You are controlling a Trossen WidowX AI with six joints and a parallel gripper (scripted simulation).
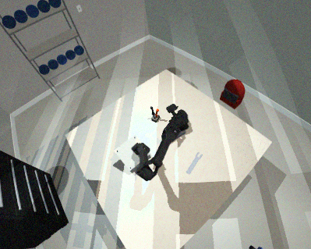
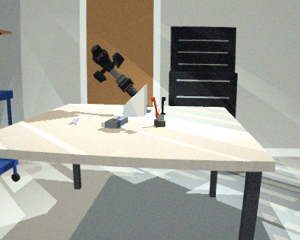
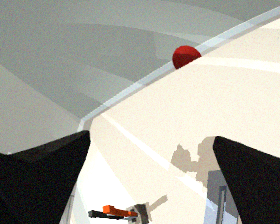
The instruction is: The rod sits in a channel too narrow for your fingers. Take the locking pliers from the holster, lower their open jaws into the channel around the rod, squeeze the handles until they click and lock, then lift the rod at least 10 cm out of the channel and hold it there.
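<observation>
- "how's the gripper [image 1: 179,119] [image 2: 109,68] [image 3: 155,141]?"
- "spread wide with nothing in it, raised above the table [image 1: 215,134] [image 2: 140,144] [image 3: 150,120]."
- "and the pliers [image 1: 157,111] [image 2: 155,104] [image 3: 117,210]?"
- "standing in the small holster [image 1: 156,119] [image 2: 159,123] [image 3: 143,212], one handle orange, one black."
- "the rod?"
- "can't make it out. the grey channel block [image 2: 116,122] [image 3: 213,187] sits near the holster, apart from it, and a wrench [image 1: 194,163] [image 2: 74,121] lies flat on the tabletop."

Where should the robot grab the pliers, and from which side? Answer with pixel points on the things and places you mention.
Probably by the upper handles, orange and black [image 1: 157,111] [image 2: 154,104] [image 3: 115,210], coming from above. They stick up out of the small dark holder [image 2: 159,123], spread apart, so the open gripper [image 3: 155,141] should close across both.
</observation>
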